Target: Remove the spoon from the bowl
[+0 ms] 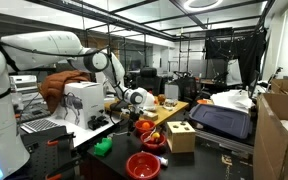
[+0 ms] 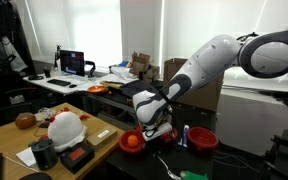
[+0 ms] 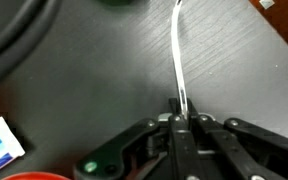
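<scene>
In the wrist view my gripper (image 3: 187, 120) is shut on the thin pale handle of the spoon (image 3: 180, 60), which stretches away over the dark tabletop; its far end runs out of view. The wide red bowl (image 1: 142, 165) stands near the table's front edge in an exterior view and shows as a bright red bowl (image 2: 202, 138) in both exterior views. My gripper (image 1: 141, 108) is down at the tabletop, behind the bowl, and shows in both exterior views (image 2: 156, 118). The spoon shows as a thin pale line in the second exterior view.
A smaller red dish (image 1: 152, 140) with orange things in it (image 2: 132, 142) sits near the gripper. A tan wooden box (image 1: 181, 136) stands beside the bowl. A green object (image 1: 103, 147), a blue-white packet (image 3: 0, 143) and a black cable (image 3: 14, 45) lie on the table.
</scene>
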`<state>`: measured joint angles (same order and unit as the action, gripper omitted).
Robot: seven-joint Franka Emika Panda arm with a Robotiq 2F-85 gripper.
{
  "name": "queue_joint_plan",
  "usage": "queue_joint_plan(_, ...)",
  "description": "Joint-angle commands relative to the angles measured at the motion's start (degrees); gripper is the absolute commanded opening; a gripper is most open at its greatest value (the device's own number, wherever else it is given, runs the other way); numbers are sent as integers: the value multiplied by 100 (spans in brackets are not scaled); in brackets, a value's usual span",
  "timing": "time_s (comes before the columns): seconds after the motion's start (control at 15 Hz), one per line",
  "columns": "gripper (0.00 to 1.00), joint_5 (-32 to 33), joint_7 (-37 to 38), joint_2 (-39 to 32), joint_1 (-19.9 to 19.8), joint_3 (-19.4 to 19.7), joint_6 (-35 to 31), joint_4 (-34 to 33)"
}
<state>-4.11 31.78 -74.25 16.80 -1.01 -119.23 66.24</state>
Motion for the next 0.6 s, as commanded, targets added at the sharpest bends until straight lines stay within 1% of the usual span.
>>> queue_joint_plan(0.0, 2, -107, 71, -114, -48, 22, 219, -242)
queue_joint_plan(0.07, 2, -82, 61, -130, -47, 39, 239, -254)
queue_joint_plan(0.13, 31, -69, 22, -140, -60, 40, 276, -255)
queue_joint_plan(0.2, 33, -64, -9, -136, -75, 39, 287, -246)
queue_joint_plan(0.27, 39, -63, -15, -135, -82, 41, 305, -241)
queue_joint_plan(0.33, 48, -65, -20, -118, -91, 43, 304, -221)
queue_joint_plan(0.4, 55, -83, -30, -98, -116, 34, 305, -203)
queue_joint_plan(0.47, 63, -98, -33, -72, -139, 30, 284, -176)
queue_joint_plan(0.53, 70, -108, -108, 35, -243, -44, 268, -61)
